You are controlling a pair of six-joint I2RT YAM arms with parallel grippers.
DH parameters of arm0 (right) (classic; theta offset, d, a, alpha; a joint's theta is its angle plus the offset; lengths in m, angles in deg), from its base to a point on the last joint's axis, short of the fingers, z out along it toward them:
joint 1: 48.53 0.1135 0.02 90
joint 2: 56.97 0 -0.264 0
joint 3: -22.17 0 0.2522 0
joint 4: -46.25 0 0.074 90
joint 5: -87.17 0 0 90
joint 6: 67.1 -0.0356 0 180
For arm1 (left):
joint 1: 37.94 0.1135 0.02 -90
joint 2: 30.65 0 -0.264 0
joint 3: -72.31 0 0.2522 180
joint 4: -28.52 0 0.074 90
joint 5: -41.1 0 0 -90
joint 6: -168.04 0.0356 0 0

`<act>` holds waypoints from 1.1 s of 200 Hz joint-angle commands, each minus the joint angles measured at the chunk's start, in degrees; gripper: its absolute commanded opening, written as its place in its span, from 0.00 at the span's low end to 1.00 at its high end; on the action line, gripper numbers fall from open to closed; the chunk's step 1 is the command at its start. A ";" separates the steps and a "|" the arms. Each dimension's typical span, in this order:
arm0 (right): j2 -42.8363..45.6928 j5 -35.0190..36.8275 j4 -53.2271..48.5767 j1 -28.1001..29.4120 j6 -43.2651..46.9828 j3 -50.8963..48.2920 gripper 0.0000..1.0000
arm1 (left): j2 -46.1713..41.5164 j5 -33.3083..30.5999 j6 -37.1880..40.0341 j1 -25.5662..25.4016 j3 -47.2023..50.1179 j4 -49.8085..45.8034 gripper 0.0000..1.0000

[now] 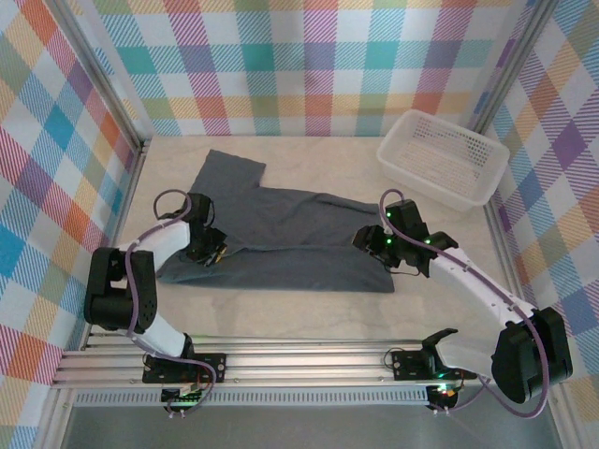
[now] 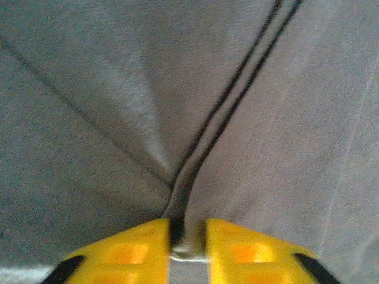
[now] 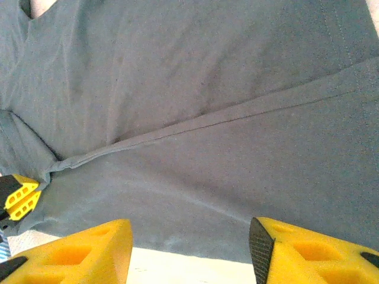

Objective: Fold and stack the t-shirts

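Top external: shirt [image 1: 290, 234] lies partly folded on table [image 1: 309, 304], stretched between the two pincers. Left pincer [image 1: 217, 251] sits on the shirt side nearest it. Right pincer [image 1: 367, 239] is over the opposite side. Basket [image 1: 440, 194] is well behind the right pincer, apart from the shirt. Risk: only one side looks gripped, so a pull now would likely drag the shirt lopsided and spoil the fold.

Left wrist: left pincer [image 2: 188, 232] is pressed together, pinching a thin ridge of shirt [image 2: 118, 89]. A seam runs away ahead of the tips. The bite looks small, and I cannot tell how many layers are in it. Risk: thin cloth slips out under tension, or just the top layer comes up.

Right wrist: right pincer [image 3: 189, 236] is spread, with nothing between the jaws. Shirt [image 3: 207, 89] lies ahead of the tips, its edge just by them, with bare table [image 3: 177, 263] nearer. Left pincer [image 3: 18, 200] is off to its left, at the crease end. Risk: closing from here may miss the edge or catch too little cloth, leaving the lift uneven.
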State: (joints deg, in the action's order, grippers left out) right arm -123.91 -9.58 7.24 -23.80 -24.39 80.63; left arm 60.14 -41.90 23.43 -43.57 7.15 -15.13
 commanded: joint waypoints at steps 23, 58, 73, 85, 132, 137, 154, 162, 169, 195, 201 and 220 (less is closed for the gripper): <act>-0.04 -0.20 0.98 0.25 0.23 0.62 0.54 | 0.28 -0.11 0.18 -0.94 -3.00 0.62 0.00; -0.21 -0.18 1.09 0.26 0.00 0.77 0.54 | 1.52 -1.27 2.34 -2.40 -7.39 -1.22 0.00; -0.27 -0.11 1.02 0.23 -0.09 0.73 0.54 | 2.71 -1.29 3.28 -3.13 -9.31 -1.35 0.00; -0.21 -0.19 1.00 0.23 -0.15 0.73 0.54 | 4.05 -1.54 4.47 -3.91 -11.49 -2.15 0.00; -0.69 -0.63 0.86 0.23 -0.43 1.04 0.53 | 11.88 -4.80 10.96 -6.68 -22.49 -7.05 0.00; -0.65 -0.68 0.80 0.24 -0.50 1.00 0.53 | 12.62 -5.08 11.69 -6.88 -23.35 -7.41 0.00; -0.75 -0.57 0.82 0.28 -0.52 0.84 0.53 | 14.42 -5.61 13.50 -7.81 -25.73 -7.82 0.00; -0.79 -0.61 0.85 0.23 -0.53 0.78 0.53 | 14.84 -5.94 14.34 -8.35 -26.61 -7.90 0.00; -0.83 -0.64 0.84 0.23 -0.61 0.62 0.53 | 15.32 -6.12 15.09 -8.80 -27.34 -7.97 0.00; -1.43 -0.78 0.97 0.23 -0.87 0.42 0.53 | 17.27 -6.39 17.28 -10.42 -29.58 -8.69 0.00; -1.60 -0.82 0.98 0.24 -0.96 0.40 0.53 | 17.64 -6.61 17.59 -10.78 -29.82 -8.78 0.00; -1.88 -0.64 1.16 0.28 -1.07 0.30 0.53 | 17.76 -7.32 18.58 -11.64 -30.11 -8.27 0.00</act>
State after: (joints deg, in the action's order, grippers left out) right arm -125.22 -9.58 7.26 -23.80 -24.65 80.63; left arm 77.01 -47.43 38.80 -53.71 -21.24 -21.32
